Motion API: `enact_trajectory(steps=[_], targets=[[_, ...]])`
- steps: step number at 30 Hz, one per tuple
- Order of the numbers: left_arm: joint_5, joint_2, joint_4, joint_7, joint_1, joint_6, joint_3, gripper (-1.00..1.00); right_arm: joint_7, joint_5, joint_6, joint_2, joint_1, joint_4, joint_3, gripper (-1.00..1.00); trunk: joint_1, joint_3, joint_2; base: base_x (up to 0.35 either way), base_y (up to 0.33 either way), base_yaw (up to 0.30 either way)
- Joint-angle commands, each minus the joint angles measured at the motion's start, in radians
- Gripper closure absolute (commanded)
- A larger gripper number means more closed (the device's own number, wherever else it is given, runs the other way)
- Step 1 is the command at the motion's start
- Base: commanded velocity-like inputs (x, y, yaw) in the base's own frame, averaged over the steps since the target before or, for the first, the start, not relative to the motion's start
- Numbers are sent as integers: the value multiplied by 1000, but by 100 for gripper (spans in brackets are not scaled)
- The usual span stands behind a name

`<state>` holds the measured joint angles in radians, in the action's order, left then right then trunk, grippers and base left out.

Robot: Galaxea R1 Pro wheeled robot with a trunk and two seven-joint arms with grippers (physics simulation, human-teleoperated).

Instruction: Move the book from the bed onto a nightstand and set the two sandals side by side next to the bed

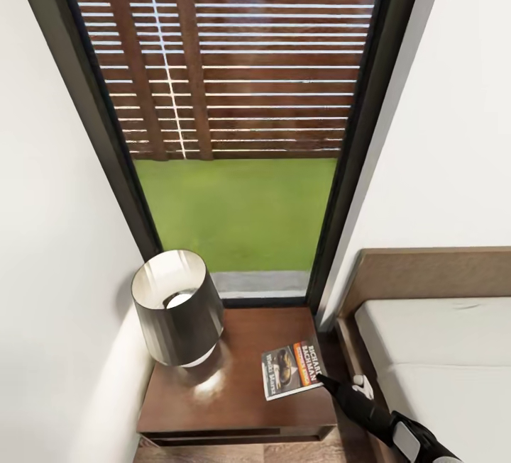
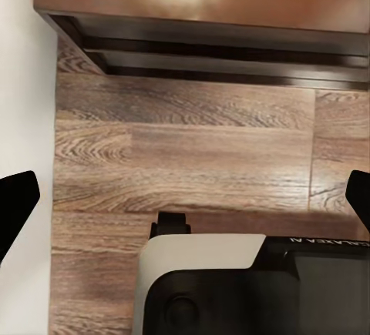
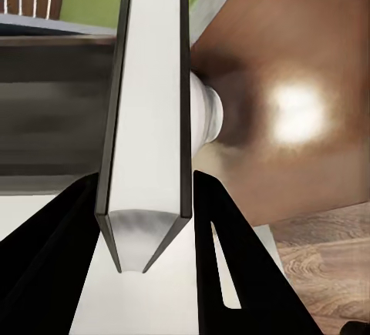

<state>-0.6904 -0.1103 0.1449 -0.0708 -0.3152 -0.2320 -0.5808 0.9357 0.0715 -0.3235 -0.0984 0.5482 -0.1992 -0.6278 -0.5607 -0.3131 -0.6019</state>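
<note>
The book (image 1: 292,369) sits over the right front part of the nightstand (image 1: 234,392), beside the lamp (image 1: 177,307) and just left of the bed (image 1: 440,364); in the right wrist view the right gripper (image 3: 146,258) has its fingers set on either side of an open page edge, apparently clamped, though contact is hard to confirm. The left gripper (image 2: 185,204) hangs spread apart over the wood floor (image 2: 185,150). To finish well, I would lower the book flat, keep it inside the front edge, then part the fingers and draw straight back.
</note>
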Motion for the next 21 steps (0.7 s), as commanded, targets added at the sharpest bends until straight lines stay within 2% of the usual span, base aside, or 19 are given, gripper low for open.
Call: enact_trajectory(steps=[1, 21], targets=[[-11, -1, -1, -4, -1, -4, -7, -100, -4, 8, -11, 2, 1, 0, -1, 100, 0, -1, -1, 73, 2, 0], [-11, 0, -1, -4, -1, -3, -8, -100, -13, 8, -12, -4, 2, -3, -1, 100, 0, -1, -1, 15, 0, 0]])
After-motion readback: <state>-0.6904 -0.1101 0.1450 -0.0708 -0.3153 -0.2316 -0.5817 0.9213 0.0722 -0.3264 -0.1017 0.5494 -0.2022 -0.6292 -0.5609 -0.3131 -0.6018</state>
